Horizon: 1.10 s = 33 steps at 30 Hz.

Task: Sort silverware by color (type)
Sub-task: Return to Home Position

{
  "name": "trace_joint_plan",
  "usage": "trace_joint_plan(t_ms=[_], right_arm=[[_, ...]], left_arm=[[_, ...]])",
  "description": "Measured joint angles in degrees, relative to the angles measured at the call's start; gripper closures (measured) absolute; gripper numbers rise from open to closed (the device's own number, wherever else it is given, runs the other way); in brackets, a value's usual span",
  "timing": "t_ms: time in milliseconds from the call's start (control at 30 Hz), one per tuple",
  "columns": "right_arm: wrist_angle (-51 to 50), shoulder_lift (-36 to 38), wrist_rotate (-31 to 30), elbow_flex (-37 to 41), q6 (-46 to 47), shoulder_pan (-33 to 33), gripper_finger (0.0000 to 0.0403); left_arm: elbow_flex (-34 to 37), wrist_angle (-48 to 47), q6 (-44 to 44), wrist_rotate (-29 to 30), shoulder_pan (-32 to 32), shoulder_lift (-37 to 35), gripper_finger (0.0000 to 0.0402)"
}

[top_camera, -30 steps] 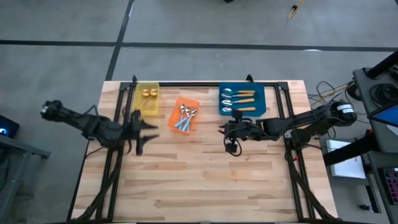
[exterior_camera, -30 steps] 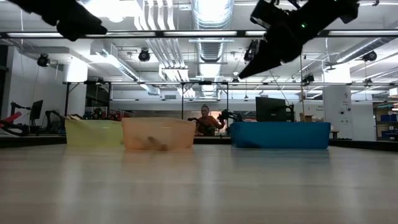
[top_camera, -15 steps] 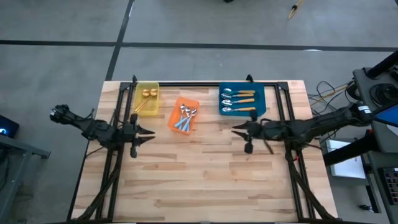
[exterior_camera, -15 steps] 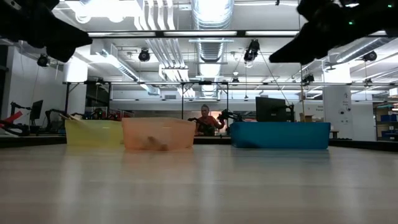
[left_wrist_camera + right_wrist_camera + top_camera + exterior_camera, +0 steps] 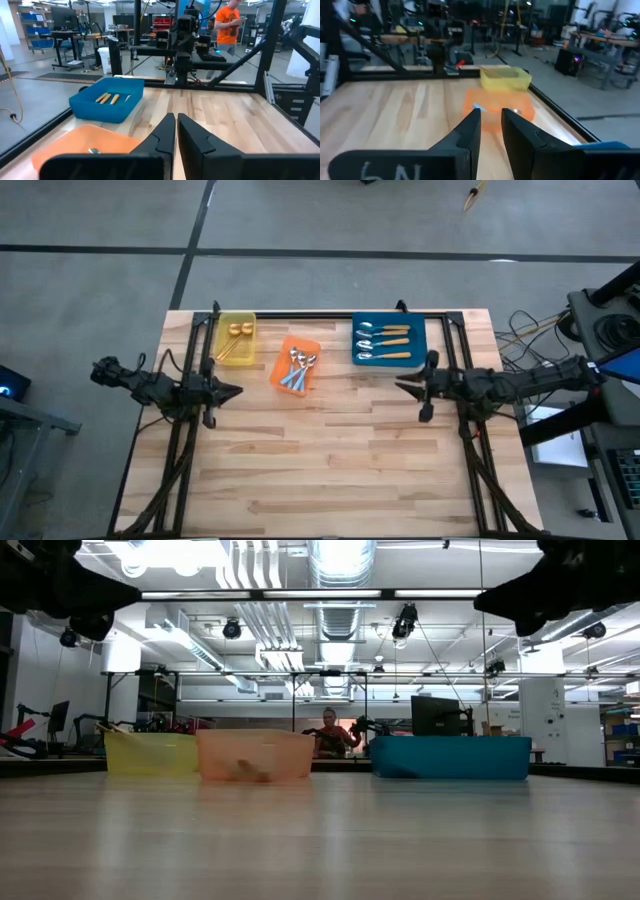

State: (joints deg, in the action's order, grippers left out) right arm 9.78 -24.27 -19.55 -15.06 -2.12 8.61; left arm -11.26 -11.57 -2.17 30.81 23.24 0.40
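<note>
The silverware lies in three bins at the table's far side. Thin gold spoons (image 5: pixel 236 340) are in the yellow bin (image 5: pixel 222 326). Blue-handled spoons (image 5: pixel 297 370) are in the orange bin (image 5: pixel 283 350). Orange-handled spoons (image 5: pixel 386 342) are in the blue bin (image 5: pixel 420 330). My left gripper (image 5: pixel 237 391) hovers shut over the table's left part, near the yellow bin, pointing right; its fingers (image 5: pixel 175 120) hold nothing. My right gripper (image 5: pixel 400 386) hovers just in front of the blue bin, pointing left. Its fingers (image 5: pixel 491 114) stand slightly apart with nothing between them.
Bare wooden table (image 5: pixel 330 470) spreads in front of the bins and between the two arms. Black frame rails (image 5: pixel 190 380) run along the table's left and right sides. A person in an orange shirt (image 5: pixel 230 20) stands in the room beyond the table.
My left gripper has shut its wide-open fingers on nothing while staying over the table's left part. My right gripper has drawn back toward the table's right edge, from in front of the blue bin's left end to in front of its right part. The spoons and bins have stayed still.
</note>
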Motion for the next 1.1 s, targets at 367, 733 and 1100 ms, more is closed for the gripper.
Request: trace_joint_plan(t_ms=[367,733,1100], right_arm=[[-0.05,11.02,0.57,5.68,-0.67,0.02,0.0335],[-0.99,23.0,-10.06,13.1,4.08,0.02,0.0335],[-6.23,22.27,-19.69,14.04,11.97,0.02,0.0335]], left_arm=[[1.05,-2.09,-0.19,0.11,0.0,-0.44,0.0401],[6.13,-0.48,-4.29,2.79,-0.04,0.43,0.0402],[6.07,-0.9,-5.82,10.77,-0.11,2.25,0.0402]])
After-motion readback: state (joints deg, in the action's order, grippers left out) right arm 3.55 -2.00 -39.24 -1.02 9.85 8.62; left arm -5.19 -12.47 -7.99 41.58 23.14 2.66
